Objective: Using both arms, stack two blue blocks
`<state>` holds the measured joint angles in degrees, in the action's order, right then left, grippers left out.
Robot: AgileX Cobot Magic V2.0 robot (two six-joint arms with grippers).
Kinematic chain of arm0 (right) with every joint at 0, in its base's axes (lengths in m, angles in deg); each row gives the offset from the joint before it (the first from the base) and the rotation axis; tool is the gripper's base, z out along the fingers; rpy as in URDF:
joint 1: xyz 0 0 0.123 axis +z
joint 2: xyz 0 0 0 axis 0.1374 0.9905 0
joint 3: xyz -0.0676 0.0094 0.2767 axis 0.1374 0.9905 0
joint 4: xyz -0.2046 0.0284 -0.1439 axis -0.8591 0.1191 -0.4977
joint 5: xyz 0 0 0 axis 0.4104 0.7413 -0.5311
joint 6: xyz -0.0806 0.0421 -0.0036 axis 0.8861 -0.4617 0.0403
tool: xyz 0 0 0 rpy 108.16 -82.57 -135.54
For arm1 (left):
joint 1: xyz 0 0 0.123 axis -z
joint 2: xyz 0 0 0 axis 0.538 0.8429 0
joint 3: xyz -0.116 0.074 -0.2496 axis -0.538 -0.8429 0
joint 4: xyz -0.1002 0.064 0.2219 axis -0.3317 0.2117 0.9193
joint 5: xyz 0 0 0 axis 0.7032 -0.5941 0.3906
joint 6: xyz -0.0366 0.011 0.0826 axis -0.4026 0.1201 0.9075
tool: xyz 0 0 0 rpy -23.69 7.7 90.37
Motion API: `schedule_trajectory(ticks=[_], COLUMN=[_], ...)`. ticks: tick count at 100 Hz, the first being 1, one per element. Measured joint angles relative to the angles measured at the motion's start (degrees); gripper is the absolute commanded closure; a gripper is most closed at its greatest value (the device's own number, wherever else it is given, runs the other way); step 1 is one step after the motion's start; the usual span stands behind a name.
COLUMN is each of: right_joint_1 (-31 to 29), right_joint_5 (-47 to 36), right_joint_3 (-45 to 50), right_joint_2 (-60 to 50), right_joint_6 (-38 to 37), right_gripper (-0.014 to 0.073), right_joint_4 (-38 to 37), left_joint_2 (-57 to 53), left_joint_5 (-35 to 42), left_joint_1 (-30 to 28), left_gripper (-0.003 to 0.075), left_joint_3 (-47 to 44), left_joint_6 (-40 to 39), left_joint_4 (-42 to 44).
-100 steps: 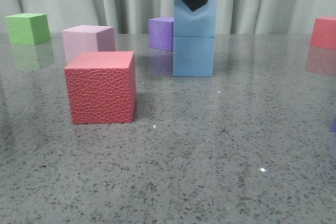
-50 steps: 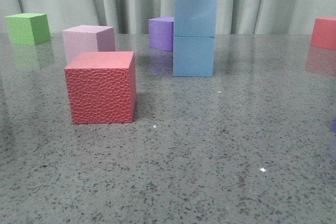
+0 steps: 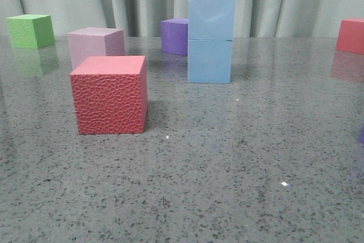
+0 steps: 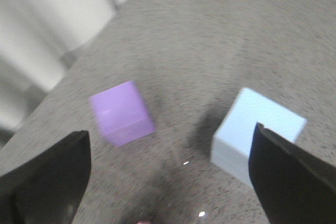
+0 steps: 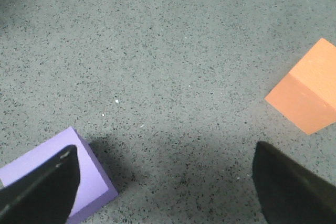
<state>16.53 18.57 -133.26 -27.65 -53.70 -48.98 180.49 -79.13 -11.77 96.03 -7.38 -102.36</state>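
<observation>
Two light blue blocks stand as a stack at the back middle of the table in the front view, the upper block (image 3: 211, 14) squarely on the lower block (image 3: 209, 61). No gripper shows in the front view. In the left wrist view the stack's top (image 4: 261, 123) lies below, beside one finger, and my left gripper (image 4: 169, 174) is open and empty above the table. In the right wrist view my right gripper (image 5: 165, 182) is open and empty over bare table.
In the front view a red cube (image 3: 109, 94) stands front left, a pink cube (image 3: 95, 45) behind it, a green cube (image 3: 30, 30) far left, a purple cube (image 3: 174, 36) behind the stack, a red cube (image 3: 350, 35) far right. The right wrist view shows a purple cube (image 5: 79, 182) and an orange cube (image 5: 310, 90).
A few seconds ago a black gripper was at the top of the upper blue block. It has risen out of the front view, and the stack stands alone.
</observation>
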Motion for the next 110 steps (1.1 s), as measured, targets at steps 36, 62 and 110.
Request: schedule_trajectory(ticks=[36,62,110], right_joint_1=[0.00,0.00,0.00], right_joint_5=[0.00,0.32,0.32], right_joint_3=[0.00,0.00,0.00], right_joint_2=[0.00,0.00,0.00], right_joint_6=[0.00,0.00,0.00], right_gripper=[-0.0061,-0.0061,-0.0061], right_joint_4=[0.00,-0.04,-0.04], left_joint_2=[-6.95,-12.74,-35.27], left_joint_5=[-0.35,-0.35,14.09], left_joint_1=[-12.10,-14.94,-14.94], left_gripper=[0.0134,0.0134,0.0134], left_joint_3=[0.09,-3.82,-41.60], left_joint_6=[-8.01,-10.29,-10.61], left_joint_4=[0.37,3.28,5.09])
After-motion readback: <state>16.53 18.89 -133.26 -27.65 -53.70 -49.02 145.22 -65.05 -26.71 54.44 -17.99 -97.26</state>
